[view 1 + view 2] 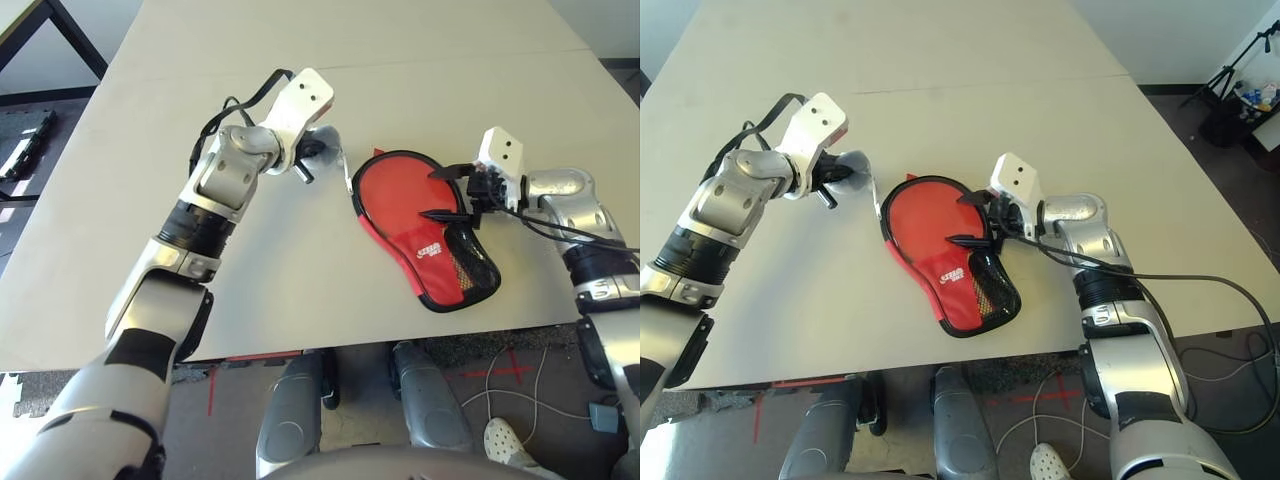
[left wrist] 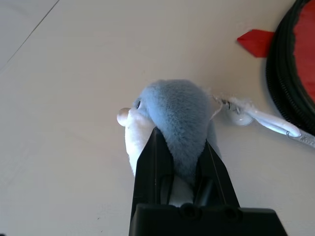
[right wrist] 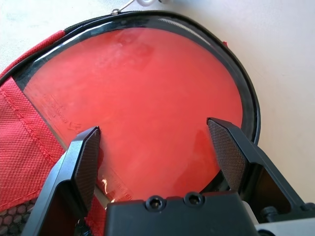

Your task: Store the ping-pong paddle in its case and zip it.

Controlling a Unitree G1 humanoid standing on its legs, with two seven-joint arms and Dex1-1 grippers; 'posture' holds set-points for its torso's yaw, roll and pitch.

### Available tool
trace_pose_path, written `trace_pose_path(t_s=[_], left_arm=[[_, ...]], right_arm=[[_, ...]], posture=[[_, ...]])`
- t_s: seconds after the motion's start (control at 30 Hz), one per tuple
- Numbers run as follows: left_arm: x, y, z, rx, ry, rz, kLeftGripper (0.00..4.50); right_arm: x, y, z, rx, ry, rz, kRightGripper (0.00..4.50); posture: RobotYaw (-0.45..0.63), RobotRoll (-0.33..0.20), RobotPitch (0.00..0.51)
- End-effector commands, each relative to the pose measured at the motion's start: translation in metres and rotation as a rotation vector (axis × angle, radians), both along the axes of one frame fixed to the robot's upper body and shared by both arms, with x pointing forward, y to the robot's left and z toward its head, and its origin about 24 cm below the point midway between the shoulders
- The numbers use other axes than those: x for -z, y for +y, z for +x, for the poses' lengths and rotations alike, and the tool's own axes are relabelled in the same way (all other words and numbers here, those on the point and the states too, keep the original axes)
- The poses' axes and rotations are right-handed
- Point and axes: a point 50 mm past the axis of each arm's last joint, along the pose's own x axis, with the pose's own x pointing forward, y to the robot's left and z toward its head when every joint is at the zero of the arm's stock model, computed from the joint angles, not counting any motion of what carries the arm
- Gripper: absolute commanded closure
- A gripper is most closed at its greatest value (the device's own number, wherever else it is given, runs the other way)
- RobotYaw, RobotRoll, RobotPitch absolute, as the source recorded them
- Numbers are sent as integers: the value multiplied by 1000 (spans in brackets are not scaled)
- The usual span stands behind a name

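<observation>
Left gripper (image 2: 181,136): closed, its two fingers gripping the sides of a blue-and-white plush toy (image 2: 179,108). A white strap (image 2: 270,120) leads from the toy to the edge of the case (image 1: 395,245).

Right gripper (image 3: 154,124): wide open, fingers well apart above the round part of the case, nothing held between them. Contact with the surface below cannot be determined.

Clock positions refer to the left eye view, centred on the case. The case lies flat on the table (image 1: 440,90), rounded end toward 11 o'clock, narrow end toward 5. The ping-pong paddle (image 3: 147,93) is located in the case: its round red face shows behind a glossy clear window inside the black edging. Its handle is hidden. The white logo (image 1: 428,250) lies toward 5 o'clock, the mesh pocket (image 1: 992,290) toward 4. A red tab (image 2: 257,43) projects from the edge at 11 o'clock.

Obstructions: the right gripper covers part of the case from 2 o'clock. The plush toy and its strap occupy the side at 10 o'clock. Black cables (image 1: 575,235) run along the right arm at 3 o'clock.

Floor, beyond the near table edge: a white clog (image 1: 503,442) at 5 o'clock and a blue-grey box (image 1: 604,418) with a pale cord at 4.
</observation>
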Motion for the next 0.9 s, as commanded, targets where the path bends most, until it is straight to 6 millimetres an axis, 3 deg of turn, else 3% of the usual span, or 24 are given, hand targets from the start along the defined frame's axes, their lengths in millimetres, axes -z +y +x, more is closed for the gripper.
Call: trace_pose_path(t_s=[0.03, 0.47, 0.9], left_arm=[[-8, -3, 10, -17, -60, 30, 4247], [-24, -42, 37, 13, -159, 9, 4248], [-36, -109, 33, 113, -263, -55, 4250]], right_arm=[[38, -4, -9, 7, 138, -118, 0], [41, -1, -13, 7, 168, -107, 0], [46, -1, -17, 17, 179, -102, 0]], posture=[[-87, 0, 245], [-110, 0, 254], [-141, 0, 258]])
